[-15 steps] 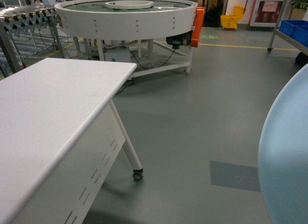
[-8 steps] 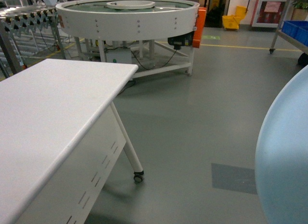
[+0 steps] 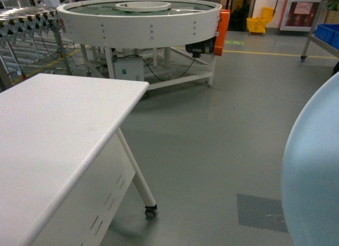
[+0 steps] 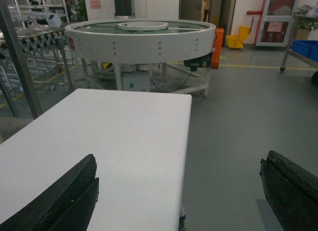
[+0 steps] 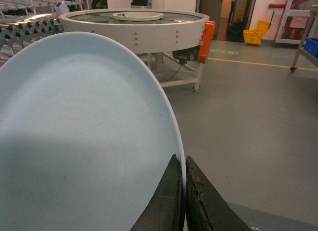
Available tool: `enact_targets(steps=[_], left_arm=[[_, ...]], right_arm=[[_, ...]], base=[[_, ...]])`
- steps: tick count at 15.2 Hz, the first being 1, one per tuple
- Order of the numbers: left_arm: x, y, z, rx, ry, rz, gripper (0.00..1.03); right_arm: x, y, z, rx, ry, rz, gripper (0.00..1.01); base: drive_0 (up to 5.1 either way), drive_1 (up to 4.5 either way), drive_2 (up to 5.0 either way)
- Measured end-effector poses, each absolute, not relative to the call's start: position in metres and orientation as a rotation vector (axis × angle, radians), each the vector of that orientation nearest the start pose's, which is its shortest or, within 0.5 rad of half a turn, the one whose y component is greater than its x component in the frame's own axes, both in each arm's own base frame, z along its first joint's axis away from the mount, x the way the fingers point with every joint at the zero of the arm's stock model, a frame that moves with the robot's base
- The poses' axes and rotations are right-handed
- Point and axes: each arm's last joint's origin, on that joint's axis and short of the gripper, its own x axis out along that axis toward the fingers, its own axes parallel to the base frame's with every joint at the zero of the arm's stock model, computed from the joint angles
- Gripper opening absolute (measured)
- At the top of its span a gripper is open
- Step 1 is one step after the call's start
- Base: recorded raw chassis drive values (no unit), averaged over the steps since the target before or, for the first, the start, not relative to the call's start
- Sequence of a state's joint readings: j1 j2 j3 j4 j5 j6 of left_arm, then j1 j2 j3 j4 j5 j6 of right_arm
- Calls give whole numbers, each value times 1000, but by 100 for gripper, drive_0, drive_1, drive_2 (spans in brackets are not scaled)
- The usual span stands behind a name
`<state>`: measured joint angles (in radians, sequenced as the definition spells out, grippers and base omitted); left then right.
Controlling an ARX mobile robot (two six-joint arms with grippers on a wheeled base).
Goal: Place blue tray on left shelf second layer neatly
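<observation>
Left gripper (image 4: 179, 191) over white table (image 3: 47, 135), jaws wide apart, empty. Right gripper (image 5: 183, 198) clamped on rim of blue tray (image 5: 84, 136) — carried edge-on above floor. Pickup done; shelf seemingly out of view — placing remains.

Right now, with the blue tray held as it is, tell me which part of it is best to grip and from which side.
Grip the thin raised rim, edge-on. The blue tray is a shallow, smooth dish with no handle, so its rim is the only part narrow enough to pinch. The right gripper already does this, its fingers closed on the rim at the tray's right edge. The left gripper hangs open above the white table, holding nothing.
</observation>
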<state>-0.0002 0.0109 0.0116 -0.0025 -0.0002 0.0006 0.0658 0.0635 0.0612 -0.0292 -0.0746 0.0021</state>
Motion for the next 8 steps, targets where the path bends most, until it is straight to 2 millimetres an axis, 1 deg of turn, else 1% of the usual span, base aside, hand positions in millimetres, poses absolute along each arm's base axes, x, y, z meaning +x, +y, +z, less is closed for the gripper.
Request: enact_targets(steps=[5, 8], left_arm=[[98, 0, 166, 0, 4, 2, 98], [98, 0, 166, 0, 6, 4, 98]], right_arm=[[98, 9, 177, 2, 28, 140, 2], [98, 9, 176, 2, 35, 142, 2]], base=[[-4, 429, -438], [-189, 244, -622]])
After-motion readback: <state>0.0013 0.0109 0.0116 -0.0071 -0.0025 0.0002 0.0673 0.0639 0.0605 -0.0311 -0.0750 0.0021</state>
